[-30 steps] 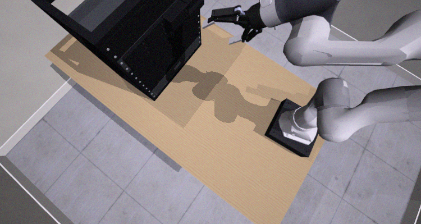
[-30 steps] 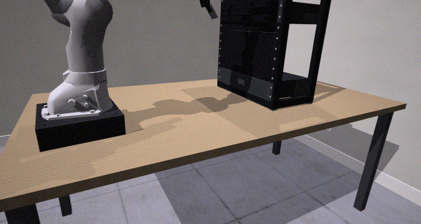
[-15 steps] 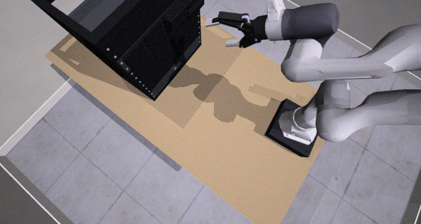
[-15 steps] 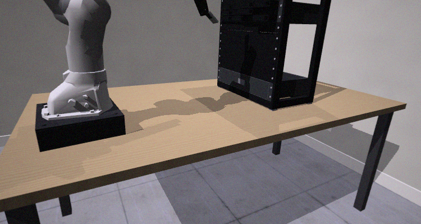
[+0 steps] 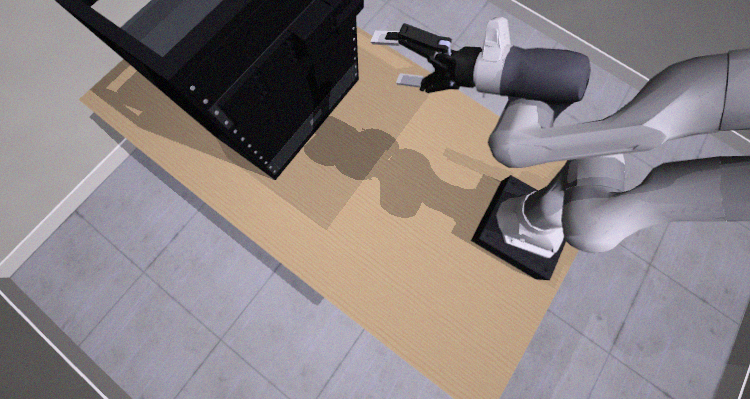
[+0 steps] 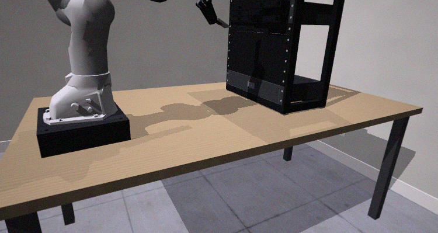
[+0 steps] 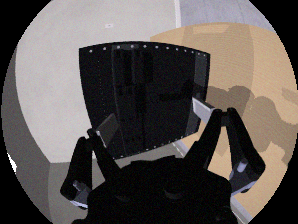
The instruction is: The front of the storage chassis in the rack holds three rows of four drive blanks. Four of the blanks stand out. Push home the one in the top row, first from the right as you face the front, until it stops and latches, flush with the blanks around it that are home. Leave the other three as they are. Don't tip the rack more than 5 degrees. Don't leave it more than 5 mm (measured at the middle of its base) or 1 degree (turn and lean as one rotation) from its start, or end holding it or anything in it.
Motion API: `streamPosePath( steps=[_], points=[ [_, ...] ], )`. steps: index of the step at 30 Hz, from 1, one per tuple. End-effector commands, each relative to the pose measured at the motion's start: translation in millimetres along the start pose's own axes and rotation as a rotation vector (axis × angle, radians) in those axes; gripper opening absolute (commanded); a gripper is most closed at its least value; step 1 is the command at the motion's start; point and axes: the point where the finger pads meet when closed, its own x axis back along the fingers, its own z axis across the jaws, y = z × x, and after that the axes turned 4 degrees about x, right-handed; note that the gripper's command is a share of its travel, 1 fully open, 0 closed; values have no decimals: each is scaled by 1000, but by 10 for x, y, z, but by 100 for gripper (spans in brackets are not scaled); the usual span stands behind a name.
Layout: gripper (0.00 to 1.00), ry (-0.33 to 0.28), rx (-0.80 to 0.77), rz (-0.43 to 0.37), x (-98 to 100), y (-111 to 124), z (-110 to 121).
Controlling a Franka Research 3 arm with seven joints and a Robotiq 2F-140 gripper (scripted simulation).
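The black rack (image 5: 230, 55) stands at the far end of the wooden table; it also shows in the exterior view (image 6: 275, 47) and in the wrist view (image 7: 143, 99). Its front face is dark and the single drive blanks cannot be told apart. My gripper (image 5: 390, 58) is open and empty. It hovers high above the table, a short way off the rack's front near its top, fingers pointing toward the rack. In the exterior view the gripper (image 6: 220, 4) is partly cut off at the top edge. In the wrist view the open gripper (image 7: 149, 125) frames the rack's lower front.
The arm's black base block (image 5: 519, 234) sits at the near end of the table (image 6: 195, 130). A grey panel (image 6: 254, 86) runs across the rack's bottom front. Walls stand behind and beside the rack.
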Motion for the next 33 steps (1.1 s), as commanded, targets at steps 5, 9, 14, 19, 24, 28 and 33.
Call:
streamPosePath(
  steps=[5,9,14,19,24,28,33],
  points=[
    [100,-153,-65,83,32,-92,-137],
    [100,-208,-98,118,13,-109,-95],
    [100,-246,-115,139,15,-117,-81],
    [100,-295,-148,166,-1,-115,-24],
    [100,-325,-174,192,-38,-127,39],
    [100,-356,-182,206,-23,-140,24],
    [100,-377,-184,213,-3,-146,0]
  ],
)
